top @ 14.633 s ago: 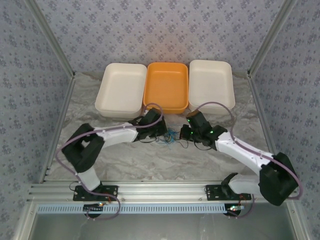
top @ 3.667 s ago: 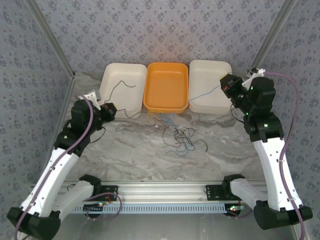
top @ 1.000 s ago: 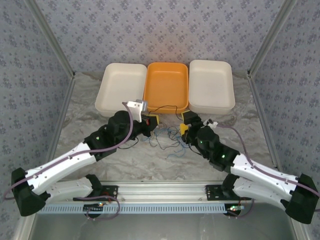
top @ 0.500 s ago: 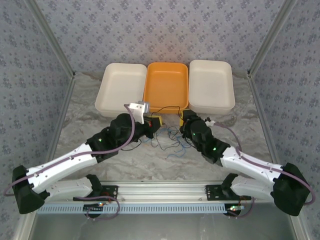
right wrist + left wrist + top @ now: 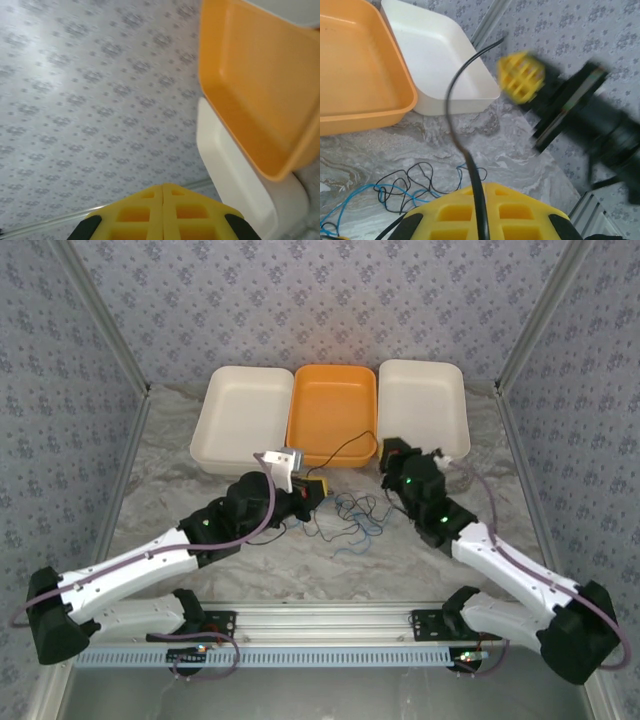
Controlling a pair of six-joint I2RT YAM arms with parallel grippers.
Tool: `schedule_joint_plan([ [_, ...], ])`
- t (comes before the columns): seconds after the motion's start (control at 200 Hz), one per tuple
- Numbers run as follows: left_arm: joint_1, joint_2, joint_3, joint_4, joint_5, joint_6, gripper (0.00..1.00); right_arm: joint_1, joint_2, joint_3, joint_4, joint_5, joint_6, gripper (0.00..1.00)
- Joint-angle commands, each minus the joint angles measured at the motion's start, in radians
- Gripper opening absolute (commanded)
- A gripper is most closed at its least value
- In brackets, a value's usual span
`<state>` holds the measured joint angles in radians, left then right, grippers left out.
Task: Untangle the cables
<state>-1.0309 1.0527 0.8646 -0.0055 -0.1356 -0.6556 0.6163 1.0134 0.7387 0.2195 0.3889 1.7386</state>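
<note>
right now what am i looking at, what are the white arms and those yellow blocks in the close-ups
These are two robot arms bolted to a table. The wide picture looks down from above and behind them. The other two come from a camera on each wrist, and the yellow blocks are that arm's own pincer fingers. At the back stand an orange tray and white trays. A tangle of thin cables lies on the table. The left pincer is shut on a black cable. The right pincer is shut too; whether it holds anything I cannot tell.

Left fingers (image 5: 520, 215), right fingers (image 5: 135, 212) both together
</note>
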Motion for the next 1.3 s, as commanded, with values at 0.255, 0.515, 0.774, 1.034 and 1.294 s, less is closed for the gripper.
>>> schedule_joint_plan([
  [0.255, -0.011, 0.224, 0.018, -0.046, 0.026, 0.044, 0.02, -0.177, 0.105, 0.643, -0.506, -0.291, -0.663, 0.0],
  [0.515, -0.016, 0.292, 0.026, -0.091, 0.057, 0.055, 0.54, -0.265, 0.083, 0.566, -0.601, -0.334, -0.723, 0.0],
  [0.774, -0.017, 0.306, -0.031, -0.097, 0.025, 0.075, 0.57, -0.441, 0.031, 0.41, -0.622, -0.483, -0.725, 0.0],
  [1.034, -0.041, 0.425, 0.017, -0.114, -0.005, 0.204, 0.46, -0.537, 0.02, 0.372, -0.635, -0.547, -0.73, 0.0],
  [1.294, -0.191, 0.566, 0.123, -0.221, -0.356, 0.565, 0.51, -0.589, 0.048, 0.389, -0.646, -0.619, -0.734, 0.0],
])
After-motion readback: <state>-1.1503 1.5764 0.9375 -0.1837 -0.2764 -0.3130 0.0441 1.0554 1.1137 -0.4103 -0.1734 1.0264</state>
